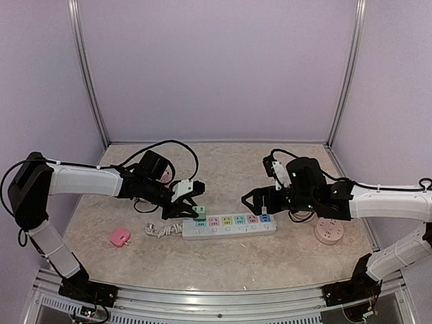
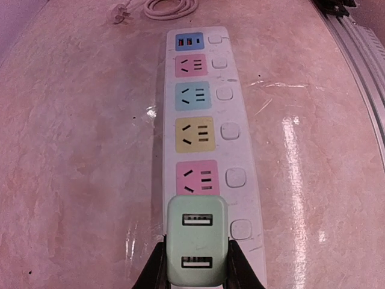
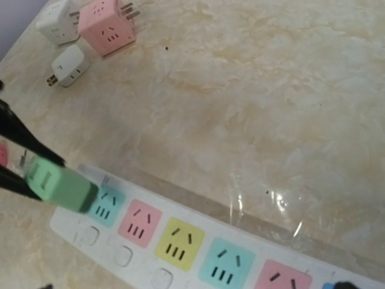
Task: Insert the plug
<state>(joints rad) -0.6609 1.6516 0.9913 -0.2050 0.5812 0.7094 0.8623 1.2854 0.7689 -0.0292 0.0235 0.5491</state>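
Observation:
A mint-green plug [image 2: 197, 241] with two USB ports sits between the black fingers of my left gripper [image 2: 197, 257], which is shut on its sides. The plug [image 1: 200, 211] is at the left end of the white power strip [image 1: 229, 233], over the end teal socket [image 3: 107, 206]. In the right wrist view the plug [image 3: 60, 183] looks tilted; its prongs are hidden. The strip's other coloured sockets [image 2: 195, 133] are bare. My right gripper [image 1: 260, 205] stands open high above the strip's right end, with only the tips of its fingers at the bottom edge of its own view.
A pink plug [image 1: 120, 237] lies front left, and a round pink socket [image 1: 329, 231] sits right of the strip. The strip's white cable [image 1: 162, 230] coils at its left end. A pink cube adapter [image 3: 108, 24], a white cube [image 3: 57, 21] and a white plug [image 3: 69, 65] lie behind.

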